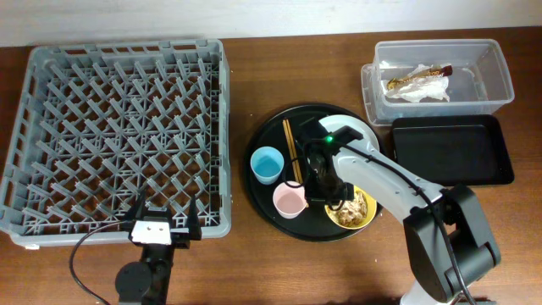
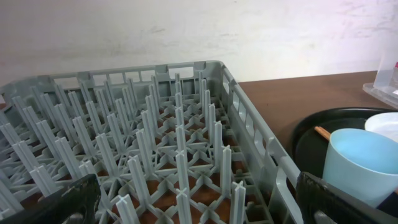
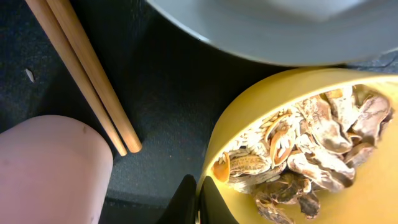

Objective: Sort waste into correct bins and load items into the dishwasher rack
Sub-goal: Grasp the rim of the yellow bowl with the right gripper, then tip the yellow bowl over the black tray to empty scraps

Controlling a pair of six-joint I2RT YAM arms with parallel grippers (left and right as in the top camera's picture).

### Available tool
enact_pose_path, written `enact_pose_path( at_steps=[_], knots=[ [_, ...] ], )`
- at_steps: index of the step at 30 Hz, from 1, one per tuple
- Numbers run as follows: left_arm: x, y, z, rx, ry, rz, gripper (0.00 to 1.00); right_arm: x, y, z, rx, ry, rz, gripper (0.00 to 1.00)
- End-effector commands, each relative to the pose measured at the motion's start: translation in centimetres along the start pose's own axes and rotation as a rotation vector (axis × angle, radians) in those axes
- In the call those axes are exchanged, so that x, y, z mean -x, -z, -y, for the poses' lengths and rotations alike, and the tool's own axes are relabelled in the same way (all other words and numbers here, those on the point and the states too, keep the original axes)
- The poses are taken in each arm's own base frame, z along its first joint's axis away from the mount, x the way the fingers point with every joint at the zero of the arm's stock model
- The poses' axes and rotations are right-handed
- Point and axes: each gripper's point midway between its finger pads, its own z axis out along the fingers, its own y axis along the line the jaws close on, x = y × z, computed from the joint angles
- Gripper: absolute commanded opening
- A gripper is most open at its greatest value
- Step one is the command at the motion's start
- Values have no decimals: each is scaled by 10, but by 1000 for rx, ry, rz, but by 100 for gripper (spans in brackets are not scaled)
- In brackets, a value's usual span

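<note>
The yellow bowl (image 1: 366,219) holds tan food scraps (image 1: 349,212) on the round black tray. My right gripper (image 1: 332,191) is shut on the bowl's left rim; in the right wrist view the fingers (image 3: 198,204) pinch the rim (image 3: 244,118) beside the scraps (image 3: 311,146). The white plate (image 1: 349,129) lies partly under the arm. The chopsticks (image 1: 290,149), blue cup (image 1: 267,164) and pink cup (image 1: 290,200) stand on the tray. The napkin with its wrapper (image 1: 419,85) lies in the clear tub (image 1: 495,59). My left gripper (image 1: 161,225) is open and empty at the grey rack's (image 1: 118,127) front edge.
The black rectangular tray (image 1: 450,150) sits in front of the clear tub. The round black tray (image 1: 254,182) lies between rack and bins. The left wrist view shows the rack pegs (image 2: 180,143), the blue cup (image 2: 357,163) and the plate's edge (image 2: 387,124).
</note>
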Motion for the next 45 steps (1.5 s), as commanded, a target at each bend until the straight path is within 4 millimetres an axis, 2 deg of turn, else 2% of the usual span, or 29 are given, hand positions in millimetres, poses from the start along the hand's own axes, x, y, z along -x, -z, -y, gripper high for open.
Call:
enact_pose_path(
  at_steps=[1,6,9,14,18,23,26,34,37,39,45],
  knots=[
    [-2,0,-2,8,-15,-2,100,19,20,-2,6,56,52,4],
    [-2,0,-2,8,-15,-2,100,36,74,1,39,120,115,4],
    [-2,0,-2,8,-15,-2,100,40,100,5,44,149,133,4],
    [-2,0,-2,8,-15,-2,100,53,128,14,58,193,181,4],
    [-2,0,-2,8,-15,-2,100,69,148,30,100,230,242,4],
    [-2,0,-2,8,-15,-2,100,87,166,57,290,266,299,4],
    [-2,0,-2,8,-15,-2,100,103,183,80,478,278,383,4],
    [-2,0,-2,8,-15,-2,100,122,219,157,754,218,628,4],
    [-2,0,-2,8,-15,-2,100,128,214,178,793,163,662,4],
    [-2,0,-2,8,-15,-2,100,130,204,199,809,109,684,4],
    [-2,0,-2,8,-15,-2,100,126,195,240,915,-4,777,4]
  ],
)
